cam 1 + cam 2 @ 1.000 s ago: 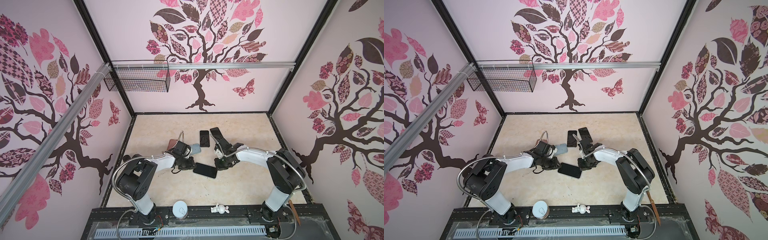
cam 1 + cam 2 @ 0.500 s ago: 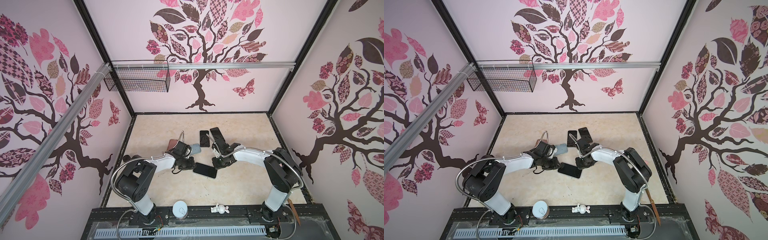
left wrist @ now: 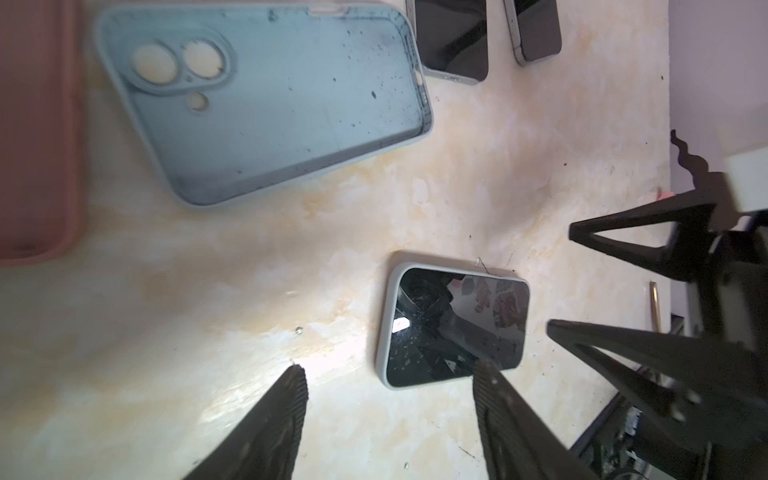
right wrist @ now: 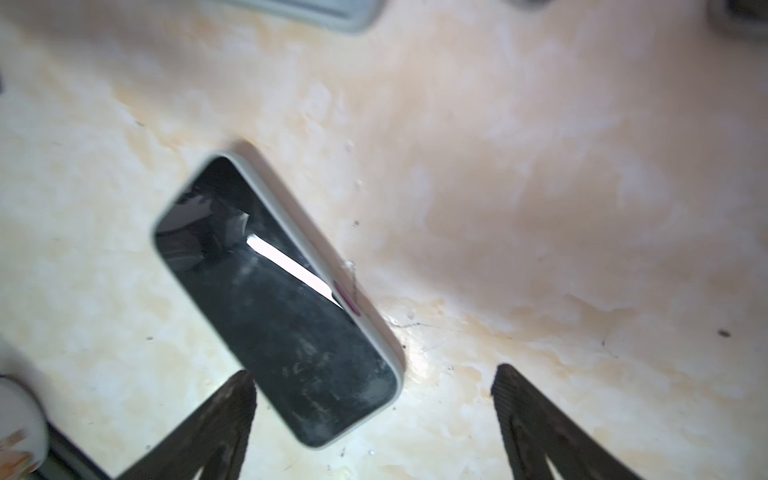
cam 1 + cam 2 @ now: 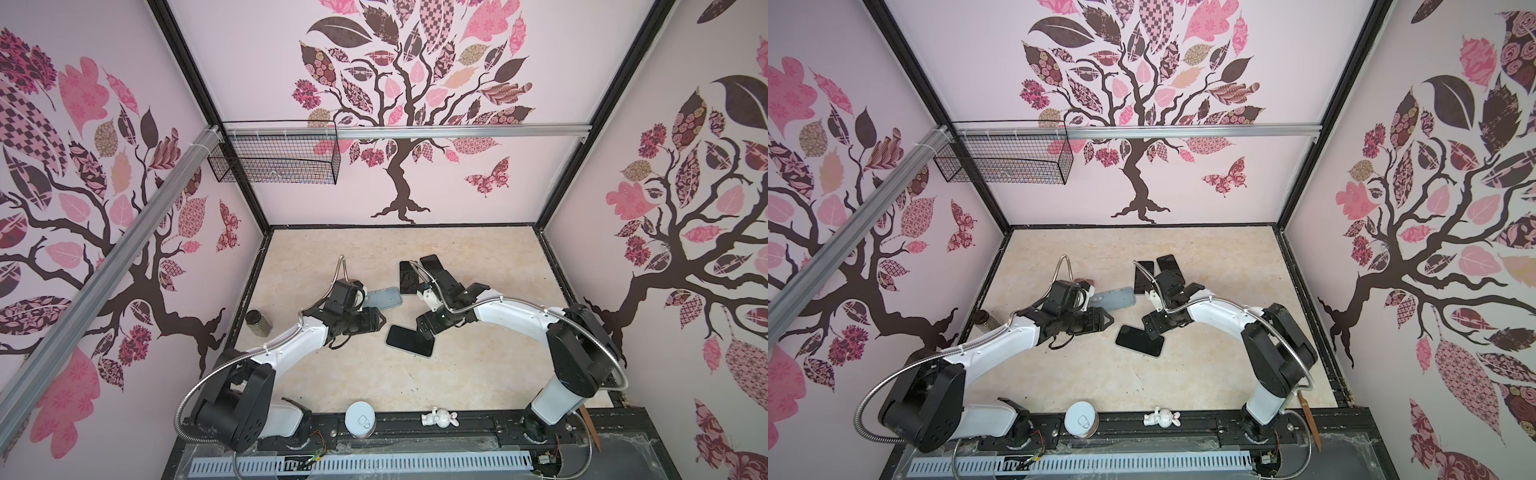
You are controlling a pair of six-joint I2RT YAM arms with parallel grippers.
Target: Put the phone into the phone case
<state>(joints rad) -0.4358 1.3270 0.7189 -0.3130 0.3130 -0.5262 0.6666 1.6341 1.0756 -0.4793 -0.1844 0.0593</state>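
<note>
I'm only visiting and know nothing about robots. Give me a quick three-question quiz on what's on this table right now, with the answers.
1. True or false: the left tool is gripping the pale-rimmed phone.
2. How does the empty blue case lie? A) stacked on the pale-rimmed phone; B) flat on the table, apart from that phone; C) standing on its edge.
3. How many dark phones lie side by side at the back?

Key:
1. False. The left tool and the right tool both stand open, and the phone lies flat on the table.
2. B.
3. Two.
</note>
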